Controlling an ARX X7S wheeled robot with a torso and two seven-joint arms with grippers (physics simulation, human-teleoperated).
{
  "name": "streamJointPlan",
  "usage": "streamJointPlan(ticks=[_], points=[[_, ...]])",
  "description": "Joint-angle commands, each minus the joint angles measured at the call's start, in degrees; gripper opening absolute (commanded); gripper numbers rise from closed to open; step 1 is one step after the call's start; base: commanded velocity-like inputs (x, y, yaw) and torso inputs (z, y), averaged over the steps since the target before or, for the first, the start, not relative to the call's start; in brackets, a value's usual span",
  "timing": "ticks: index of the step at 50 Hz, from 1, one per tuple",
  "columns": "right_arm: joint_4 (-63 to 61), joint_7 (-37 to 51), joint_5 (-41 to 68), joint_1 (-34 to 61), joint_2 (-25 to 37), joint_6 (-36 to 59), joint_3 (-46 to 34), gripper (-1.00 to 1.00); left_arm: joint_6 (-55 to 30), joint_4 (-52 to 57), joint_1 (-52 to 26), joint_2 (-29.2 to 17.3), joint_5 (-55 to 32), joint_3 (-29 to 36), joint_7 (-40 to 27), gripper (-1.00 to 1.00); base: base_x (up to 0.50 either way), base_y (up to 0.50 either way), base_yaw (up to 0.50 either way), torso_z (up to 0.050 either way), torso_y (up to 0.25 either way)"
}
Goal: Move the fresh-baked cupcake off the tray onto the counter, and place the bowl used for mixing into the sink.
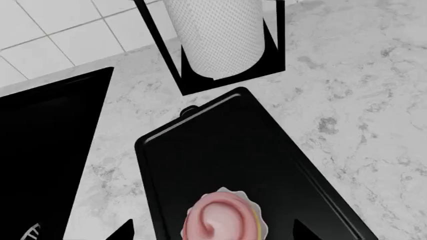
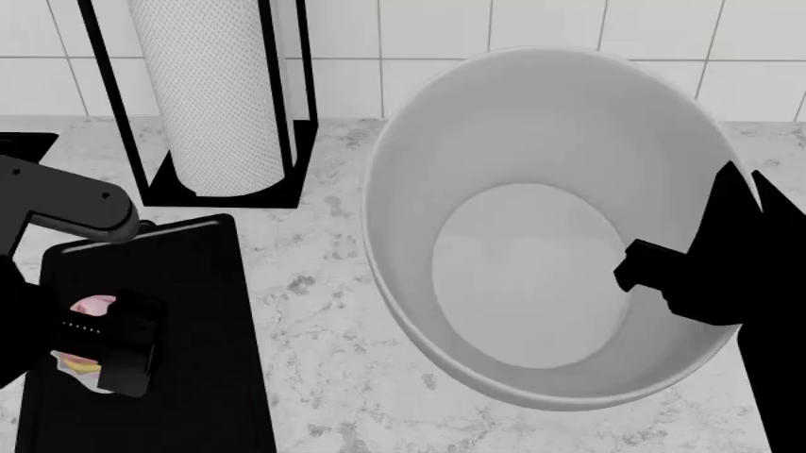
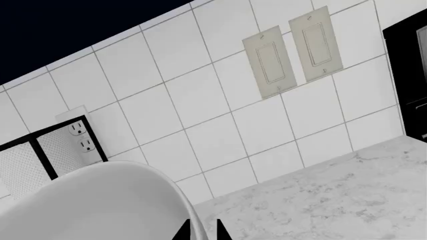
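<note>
The pink-frosted cupcake point(image 1: 223, 217) sits on the black tray point(image 1: 220, 140). My left gripper point(image 1: 213, 232) is open, with one fingertip on each side of the cupcake and apart from it. In the head view the left gripper point(image 2: 108, 340) covers most of the cupcake point(image 2: 91, 306) on the tray point(image 2: 189, 311). My right gripper point(image 2: 636, 269) is shut on the rim of the large white bowl point(image 2: 529, 189) and holds it tilted above the marble counter point(image 2: 315, 283). The right wrist view shows the gripper point(image 3: 201, 232) pinching the bowl's rim point(image 3: 93, 200). The black sink point(image 1: 40, 150) lies beside the tray.
A paper-towel roll point(image 2: 208, 94) in a black frame stands against the tiled wall behind the tray, and it also shows in the left wrist view point(image 1: 213, 35). Wall switches point(image 3: 293, 50) and an outlet point(image 3: 81, 135) are on the tiles. A black appliance edge point(image 3: 410, 75) is at the far right.
</note>
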Motion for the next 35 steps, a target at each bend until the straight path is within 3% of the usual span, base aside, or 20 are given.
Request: streamJointPlan(ticks=[1,35], points=[[0.0,3.9,0.1,-0.3,0.4,-0.9,-0.8,-1.00,0.5,-3.3,2.0,0.7,3.8,1.1,3.4,1.00,0.00,0.00,0.00,0.000,0.000],[0.5,3.9,0.0,-0.8,1.2,-2.5,-2.6,-1.00,3.4,-10.0,6.0,3.0,9.4,2.8,9.5,1.00,0.00,0.00,0.00,0.000,0.000]])
